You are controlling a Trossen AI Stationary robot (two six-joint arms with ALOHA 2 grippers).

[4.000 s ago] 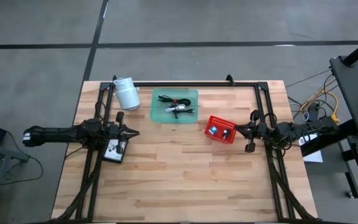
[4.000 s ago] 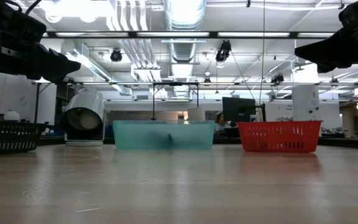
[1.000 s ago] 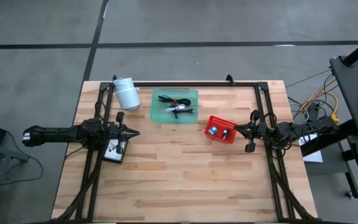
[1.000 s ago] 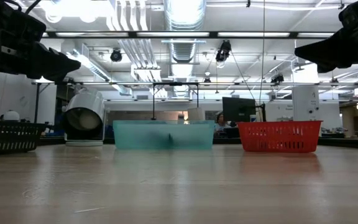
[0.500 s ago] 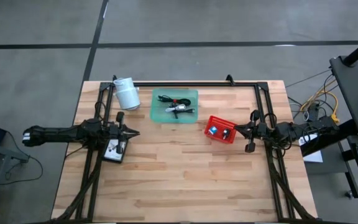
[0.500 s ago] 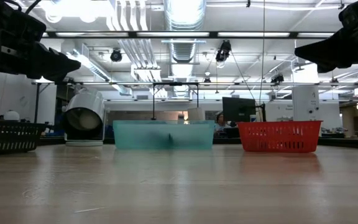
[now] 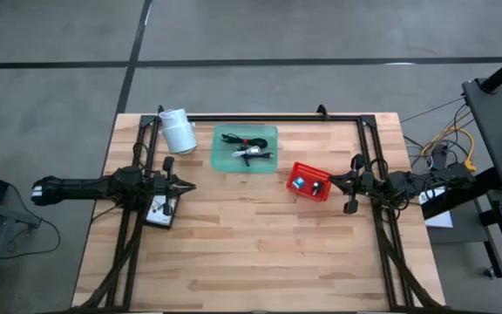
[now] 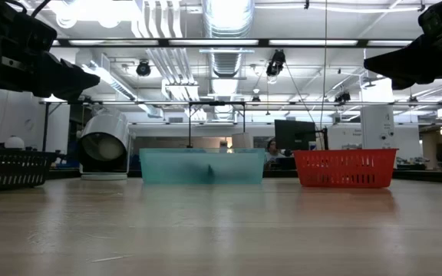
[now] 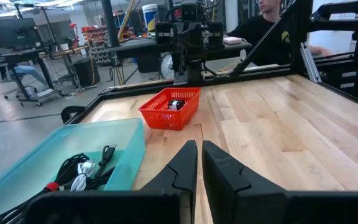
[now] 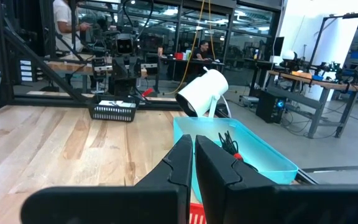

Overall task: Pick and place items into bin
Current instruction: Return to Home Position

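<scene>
Winding down, by the look of it, rather than reaching for anything: holding the left gripper (image 7: 184, 185) raised over the edge of the black basket (image 7: 158, 224) at the left of the table (image 7: 260, 253), jaws drawn to a thin slit and gripping nothing; holding the right gripper (image 7: 335, 181) raised just beside the red basket (image 7: 306, 194), jaws all but touching and likewise carrying nothing. Finding every task thing inside a container: the two white cards (image 7: 161, 208) in the black basket, the two tiny cubes (image 7: 299, 183) in the red basket, the black cables (image 7: 238, 139) and the little silver piece (image 7: 249, 153) in the teal tray (image 7: 268, 133) at the table's far middle. Spotting no loose item but the white lamp-like thing on the bare wood in the high or low view. Leaving the white lamp-like thing standing just beside the tray, outside the sorting. Judging the placing as done or very nearly so, with only the arms' retreat to rest outstanding, while not being able to tell from here whether the tray counts as a bin or as a source awaiting emptying.
</scene>
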